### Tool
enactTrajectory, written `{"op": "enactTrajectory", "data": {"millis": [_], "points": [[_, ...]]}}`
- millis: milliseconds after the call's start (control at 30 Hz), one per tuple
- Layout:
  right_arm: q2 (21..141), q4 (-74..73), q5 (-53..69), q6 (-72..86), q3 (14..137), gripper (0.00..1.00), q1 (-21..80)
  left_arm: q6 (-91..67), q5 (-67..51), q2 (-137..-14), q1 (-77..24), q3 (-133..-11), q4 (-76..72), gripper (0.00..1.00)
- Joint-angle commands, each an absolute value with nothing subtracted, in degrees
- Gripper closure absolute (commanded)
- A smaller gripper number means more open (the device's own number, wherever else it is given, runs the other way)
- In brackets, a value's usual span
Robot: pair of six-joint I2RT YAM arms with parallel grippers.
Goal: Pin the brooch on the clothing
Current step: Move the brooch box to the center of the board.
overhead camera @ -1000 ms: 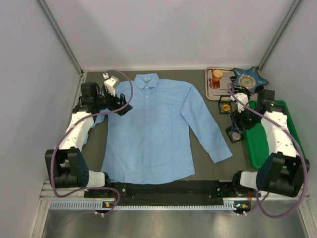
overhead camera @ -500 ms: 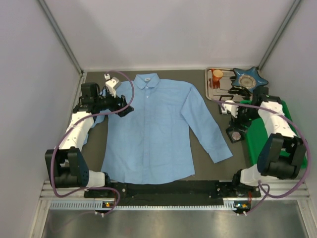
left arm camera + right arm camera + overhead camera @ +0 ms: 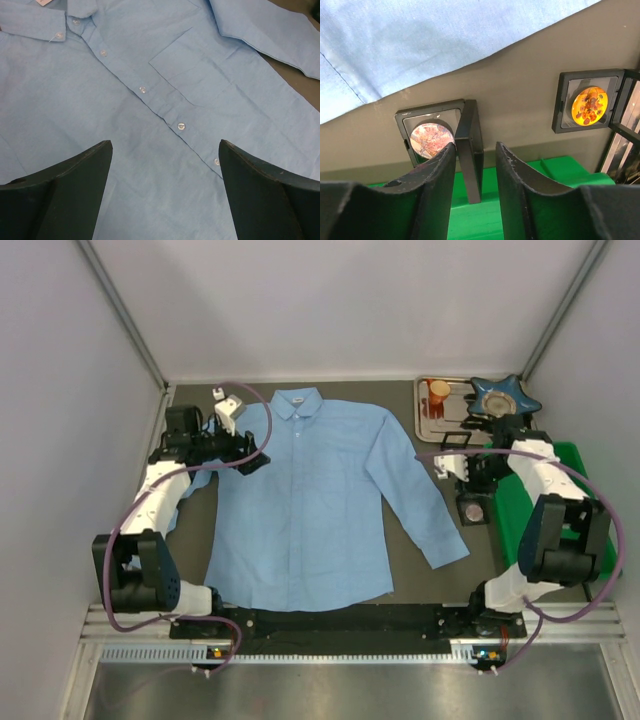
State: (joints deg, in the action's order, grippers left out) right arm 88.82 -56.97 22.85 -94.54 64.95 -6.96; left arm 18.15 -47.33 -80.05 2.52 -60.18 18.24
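The clothing [image 3: 300,510], a light blue shirt, lies flat and buttoned at the table's middle. My left gripper [image 3: 245,452] hovers over its chest, and in the left wrist view its jaws [image 3: 165,145] stand wide open above the button placket [image 3: 181,126] with nothing between them. A round pinkish brooch [image 3: 431,140] rests in an open black case [image 3: 472,508] beside the shirt sleeve [image 3: 420,40]. My right gripper [image 3: 475,147] straddles that case's upright lid [image 3: 470,150]; the left finger is against it and a gap shows on the right. A second case holds an orange brooch [image 3: 589,104].
A green bin [image 3: 525,530] sits just right of the cases, under my right arm. At the back right stands a metal tray [image 3: 425,425] with an orange cup, beside a blue star-shaped dish [image 3: 505,398]. The white mount on my left gripper hangs by the shirt's left shoulder.
The right arm has swung back and inward over the cases, and its jaws have narrowed around the pink brooch case's lid. The left arm has stayed still.
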Motion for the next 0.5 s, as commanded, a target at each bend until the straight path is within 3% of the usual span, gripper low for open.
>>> {"op": "enactTrajectory", "data": {"millis": [0,300,467], "points": [[89.39,-56.34,22.68,-97.64,65.57,0.63,-6.07,19.69,-48.78,-80.59,2.20,-62.84,17.58,0.08],[90.35,-56.34,23.11,-97.39,67.14,0.86,-4.93,20.21,-48.60,-81.74,2.29,-63.28,17.40,0.08],[92.63,-55.81,24.17,-93.52,71.62,0.92,-3.34,20.39,-48.69,-82.44,2.29,-63.54,17.23,0.08]]}}
